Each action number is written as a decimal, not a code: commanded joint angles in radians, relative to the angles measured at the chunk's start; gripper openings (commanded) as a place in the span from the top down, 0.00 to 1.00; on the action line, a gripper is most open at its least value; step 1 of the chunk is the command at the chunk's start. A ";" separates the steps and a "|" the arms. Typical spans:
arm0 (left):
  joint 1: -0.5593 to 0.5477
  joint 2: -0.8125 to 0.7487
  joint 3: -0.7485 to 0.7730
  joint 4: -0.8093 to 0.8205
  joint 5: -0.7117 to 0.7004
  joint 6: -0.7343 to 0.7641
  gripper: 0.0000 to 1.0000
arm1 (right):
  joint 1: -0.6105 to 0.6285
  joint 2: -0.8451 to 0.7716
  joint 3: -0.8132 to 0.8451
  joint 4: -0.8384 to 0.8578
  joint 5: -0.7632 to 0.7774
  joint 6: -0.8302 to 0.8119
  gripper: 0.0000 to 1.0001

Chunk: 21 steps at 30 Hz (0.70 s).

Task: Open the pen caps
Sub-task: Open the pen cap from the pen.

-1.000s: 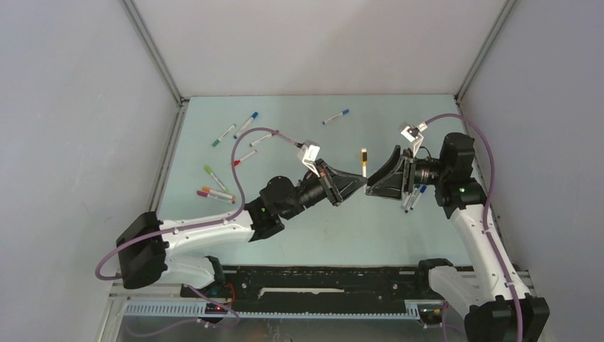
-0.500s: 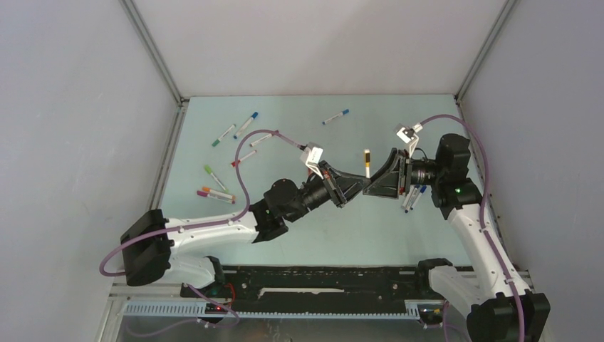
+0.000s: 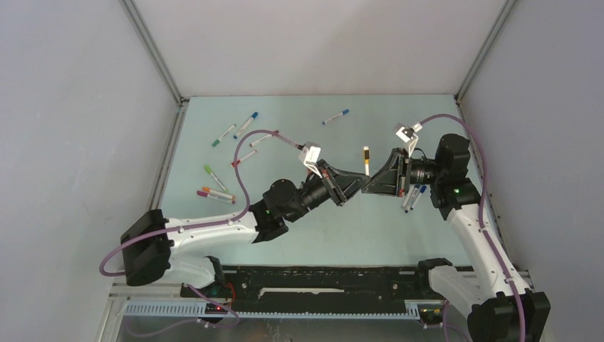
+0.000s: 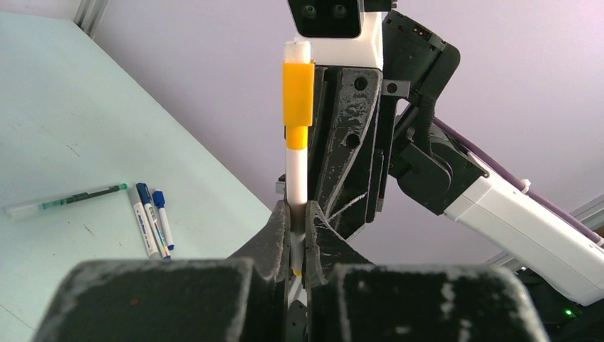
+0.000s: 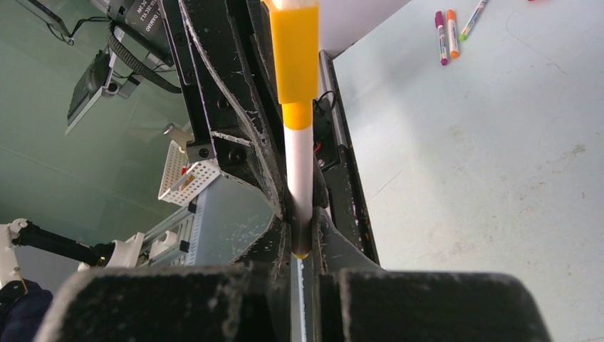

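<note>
One pale green table (image 3: 299, 128) fills the floor of the cell. Two arms reach in from the lower corners and meet nose to nose just right of the table's middle. The left arm (image 3: 214, 228) comes from 8 o'clock and the right arm (image 3: 484, 235) from 4 o'clock.

The left gripper (image 4: 299, 214) is closed tight on the white barrel of a pen (image 4: 296, 174). The right gripper (image 5: 301, 222) is clamped on the same pen's lower end, its jaws nearly touching. The pen sticks out from both pairs of fingers toward 12 o'clock, held above the table. Its yellow cap (image 4: 298, 92) sits on the far end of the barrel.

Loose pens (image 3: 216, 192) lie flat on the table. Several are at 9 to 11 o'clock, one is at 12, and a few are at 3 beneath the right arm. Their coloured caps (image 4: 157, 197) are on.
</note>
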 commanded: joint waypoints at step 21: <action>0.187 -0.264 0.118 -0.332 0.309 0.093 0.00 | 0.010 -0.004 -0.036 0.008 -0.192 -0.145 1.00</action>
